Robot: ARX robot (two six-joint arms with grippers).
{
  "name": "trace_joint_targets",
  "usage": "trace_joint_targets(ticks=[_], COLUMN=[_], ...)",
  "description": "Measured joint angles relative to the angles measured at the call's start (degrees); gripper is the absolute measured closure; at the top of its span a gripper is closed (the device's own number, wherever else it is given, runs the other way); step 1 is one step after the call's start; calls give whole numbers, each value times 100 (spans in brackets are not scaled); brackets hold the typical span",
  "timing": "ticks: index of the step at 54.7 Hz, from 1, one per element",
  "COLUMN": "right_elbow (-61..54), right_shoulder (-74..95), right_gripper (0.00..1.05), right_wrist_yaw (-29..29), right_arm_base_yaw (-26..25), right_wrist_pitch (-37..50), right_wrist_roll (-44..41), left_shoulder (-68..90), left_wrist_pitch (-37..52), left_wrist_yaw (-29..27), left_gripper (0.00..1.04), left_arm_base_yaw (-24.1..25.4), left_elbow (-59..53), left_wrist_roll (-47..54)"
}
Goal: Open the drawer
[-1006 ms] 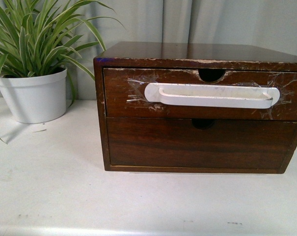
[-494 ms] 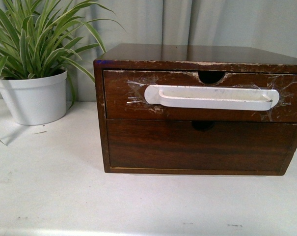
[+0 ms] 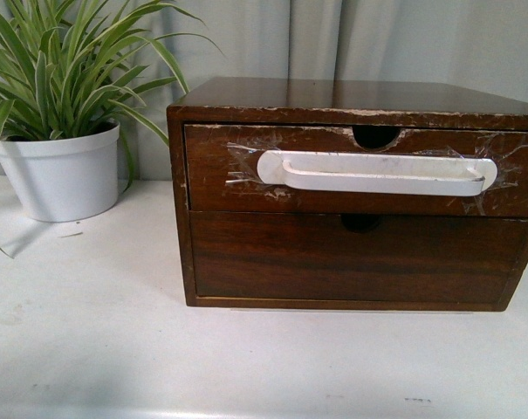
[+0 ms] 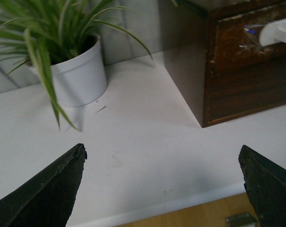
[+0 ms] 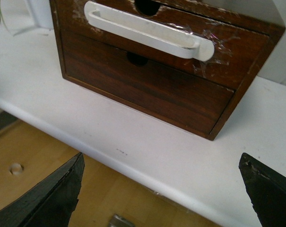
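Note:
The drawer (image 3: 211, 170) is the upper dark brown front of a small wooden chest, shut, with a long white handle (image 3: 377, 172) taped on and a semicircular notch (image 3: 374, 135) in its chipped top edge. It also shows in the right wrist view (image 5: 237, 56), with the handle (image 5: 147, 30), and partly in the left wrist view (image 4: 237, 42). Neither arm shows in the front view. My left gripper (image 4: 162, 158) is open and empty over the table's front edge, left of the chest. My right gripper (image 5: 161, 165) is open and empty, back from the chest over the table edge.
A plain lower drawer front (image 3: 351, 257) without a handle sits under it. A spider plant in a white pot (image 3: 61, 175) stands at the left, also in the left wrist view (image 4: 79, 75). The white table (image 3: 98, 332) ends at a front edge (image 5: 62, 135) above wooden floor.
The front view shifted very slightly at first, then held still. The drawer stays shut and nothing on the table moved.

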Motion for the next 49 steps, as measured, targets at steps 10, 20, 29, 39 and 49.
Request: trace_joint_targets(ticks=[10,20,29,39,49], right_elbow=[927,1764,2520,3281,3836], right_shoulder=[1263,2162,2935,3641,4172], right_gripper=[9,9,9,9,9], right_wrist_yaw=[-313,-490,-535,-649,-728], right_arm_base_yaw=[-20,109,122,66,22], right_wrist_pitch=[7,-214,-730,-1388,-1976], right_wrist_roll=[-765,-1414,-1803,-2389,-3060], left_shoulder=[1552,2782,3593,4430,5366], left_wrist_pitch=[-472,-1510,-2455,-3333,-3716], left_wrist_yaw=[1510,2544,3058,3115,2918], left_gripper=[6,6,6,6,6], left_arm_base_yaw=[157,-42,-455,-850,-1239], left_elbow=[1137,2490,3497,4415,5357], left_wrist_roll=[1379,2492,3397,4063,4470])
